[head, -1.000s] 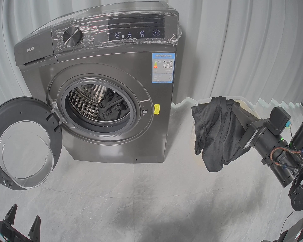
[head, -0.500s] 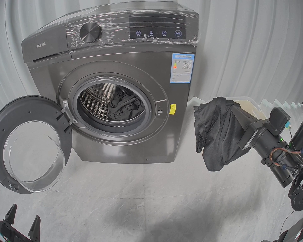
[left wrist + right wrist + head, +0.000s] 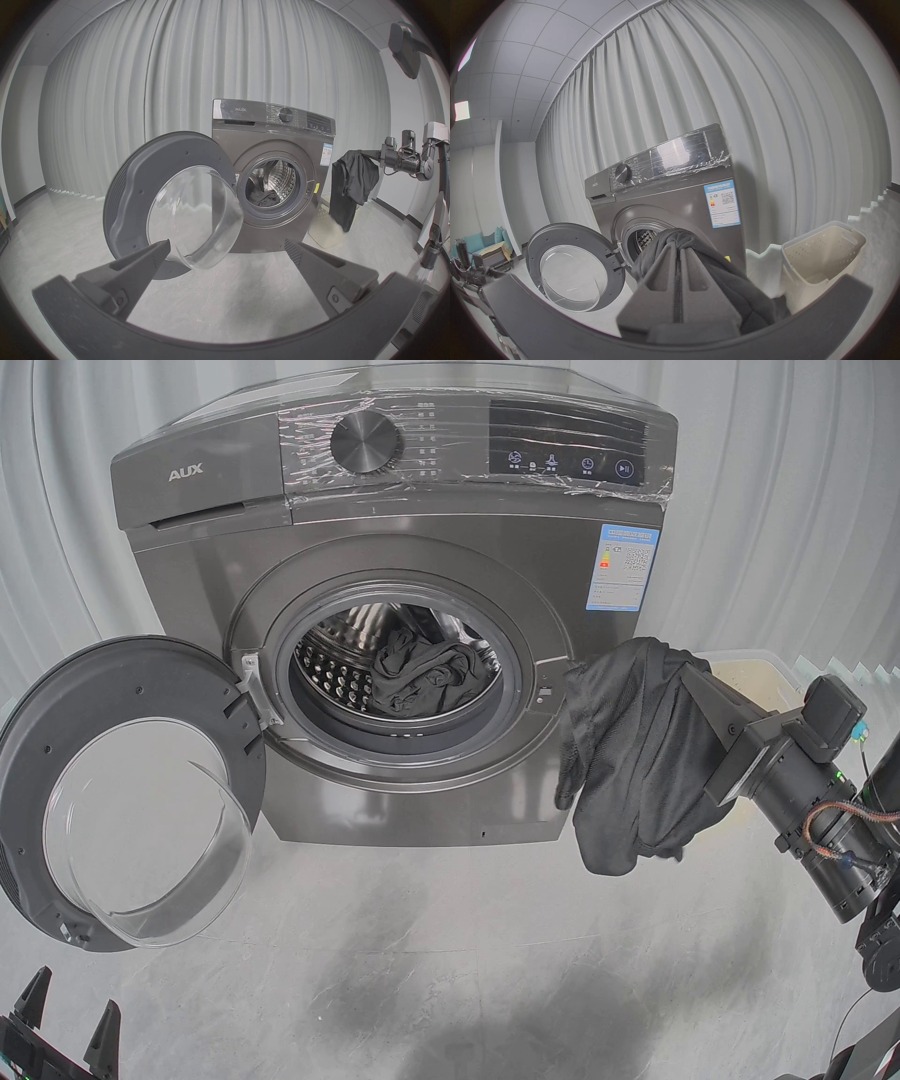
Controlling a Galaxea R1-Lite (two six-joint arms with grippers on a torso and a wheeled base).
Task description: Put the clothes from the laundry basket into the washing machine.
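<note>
Head view: right gripper (image 3: 698, 683) clenched on a garment (image 3: 628, 754), mid-carry. Left gripper (image 3: 70, 1012) hangs open. Next, likely: swing the garment into the drum (image 3: 352, 665).

Quick count here: one washing machine (image 3: 394, 801) with one round door (image 3: 112, 679) swung wide, one control dial (image 3: 366, 442) and one blue label (image 3: 622, 568) on its front, plus one cream laundry basket (image 3: 822, 255) on the floor beside it. Clothes-wise I get two dark pieces, the drum garment (image 3: 427, 674) lying inside the machine and the hanging garment (image 3: 628, 754) pinched in the right gripper (image 3: 678, 253). Grippers make two as well, the other being the left gripper (image 3: 226, 243), its two fingers spread apart, well above the floor.
</note>
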